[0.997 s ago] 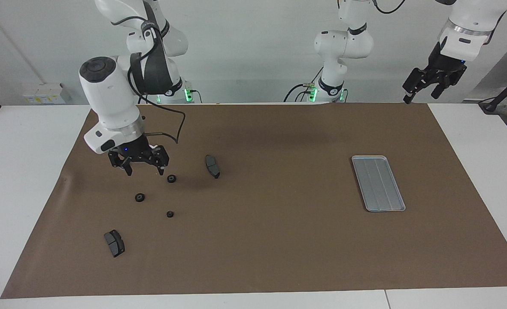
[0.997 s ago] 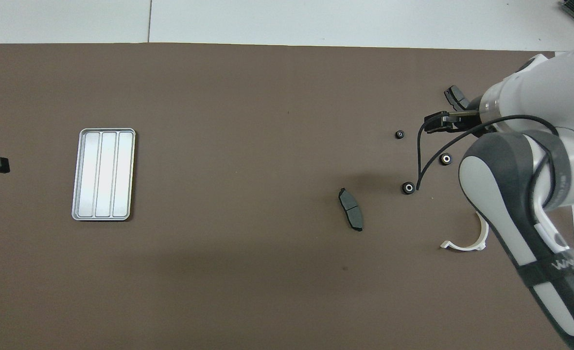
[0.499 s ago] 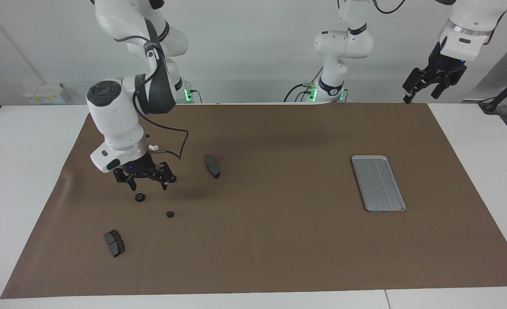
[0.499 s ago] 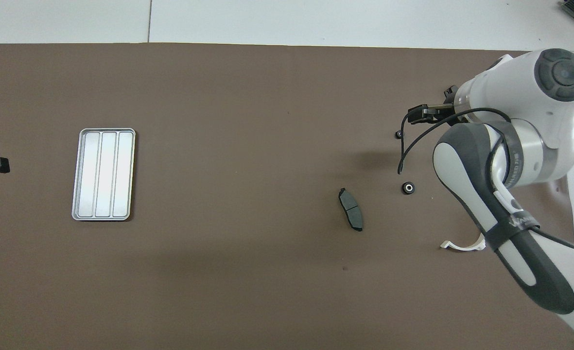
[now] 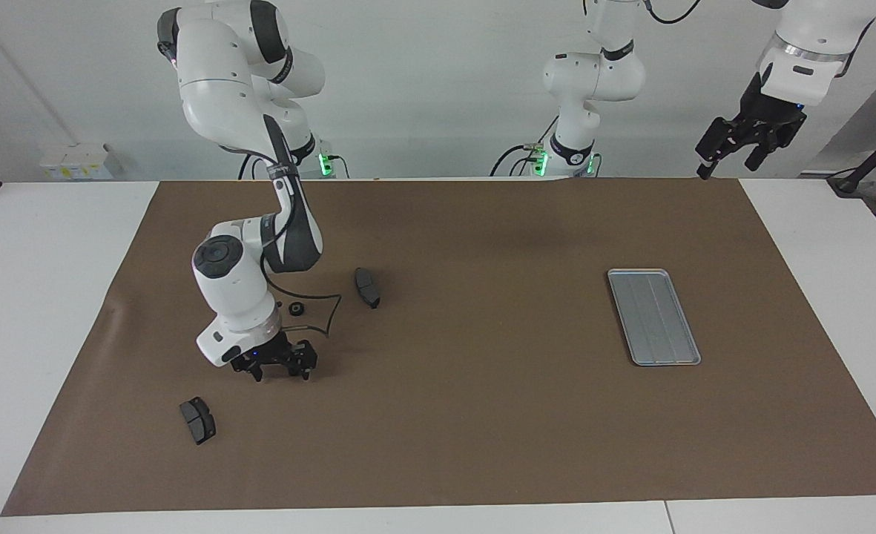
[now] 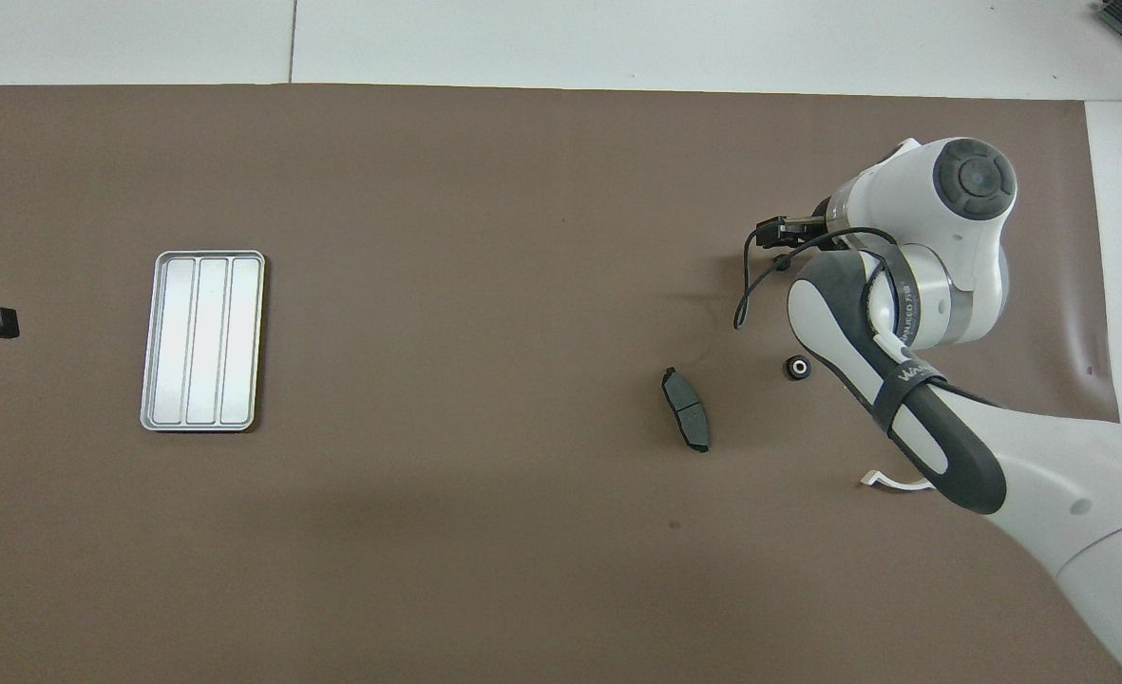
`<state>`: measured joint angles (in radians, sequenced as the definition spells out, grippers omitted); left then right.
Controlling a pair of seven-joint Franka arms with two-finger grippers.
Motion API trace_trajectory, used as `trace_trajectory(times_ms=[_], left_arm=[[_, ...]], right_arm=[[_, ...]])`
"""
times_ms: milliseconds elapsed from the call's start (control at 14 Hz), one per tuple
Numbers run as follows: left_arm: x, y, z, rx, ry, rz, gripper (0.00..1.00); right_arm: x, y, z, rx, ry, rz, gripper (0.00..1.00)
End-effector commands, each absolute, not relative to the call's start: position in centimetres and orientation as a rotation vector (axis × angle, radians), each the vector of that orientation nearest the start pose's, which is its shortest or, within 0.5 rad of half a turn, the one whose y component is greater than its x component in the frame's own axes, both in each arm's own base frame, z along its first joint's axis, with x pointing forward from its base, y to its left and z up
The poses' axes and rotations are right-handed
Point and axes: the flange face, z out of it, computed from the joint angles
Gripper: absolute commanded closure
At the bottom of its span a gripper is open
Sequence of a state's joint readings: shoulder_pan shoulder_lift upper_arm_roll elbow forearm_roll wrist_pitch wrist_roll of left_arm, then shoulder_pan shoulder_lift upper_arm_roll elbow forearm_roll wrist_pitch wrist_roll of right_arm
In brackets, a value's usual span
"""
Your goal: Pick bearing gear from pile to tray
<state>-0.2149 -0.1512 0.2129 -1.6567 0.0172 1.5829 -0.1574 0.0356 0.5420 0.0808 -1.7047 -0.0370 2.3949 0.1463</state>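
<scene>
My right gripper is down at the mat, fingers apart and pointing down, in the pile at the right arm's end. It stands where a small black gear lay, and that gear is partly hidden by it. One finger shows in the overhead view. Another black gear lies nearer to the robots. A third gear is hidden by the arm. The silver grooved tray lies at the left arm's end and holds nothing. My left gripper waits open, high over that end's mat edge.
One dark grey pad lies beside the pile toward the table's middle. A second pad lies farther from the robots. The white half-ring bracket is partly covered by the right arm. A brown mat covers the table.
My right gripper has come down and moved sideways, to the mat where the farthest gear lay. The left arm has not moved.
</scene>
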Motion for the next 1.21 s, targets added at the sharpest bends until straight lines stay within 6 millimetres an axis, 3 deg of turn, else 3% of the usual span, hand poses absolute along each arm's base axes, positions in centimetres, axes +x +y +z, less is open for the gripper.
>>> trace_trajectory(times_ms=[0, 427, 712, 997, 1140], left_arm=[[50.6, 1.0, 66.4, -3.130, -0.250, -0.106, 0.00], [50.6, 0.2, 66.5, -3.131, -0.231, -0.109, 0.00], [50.8, 0.1, 66.5, -3.134, -0.223, -0.137, 0.00], [51.0, 0.0, 66.5, -3.136, -0.117, -0.162, 0.00], [51.2, -0.5, 66.2, -3.140, -0.110, -0.155, 0.00]], right_arm=[[68.2, 7.6, 28.7, -3.103, -0.010, -0.236, 0.07], [67.7, 8.9, 28.5, -3.106, -0.039, -0.209, 0.38], [67.3, 8.8, 28.7, -3.110, -0.042, -0.196, 0.71], [65.7, 8.6, 29.1, -3.119, -0.046, -0.159, 0.83], [65.9, 8.7, 29.5, -3.117, -0.046, -0.173, 0.92]])
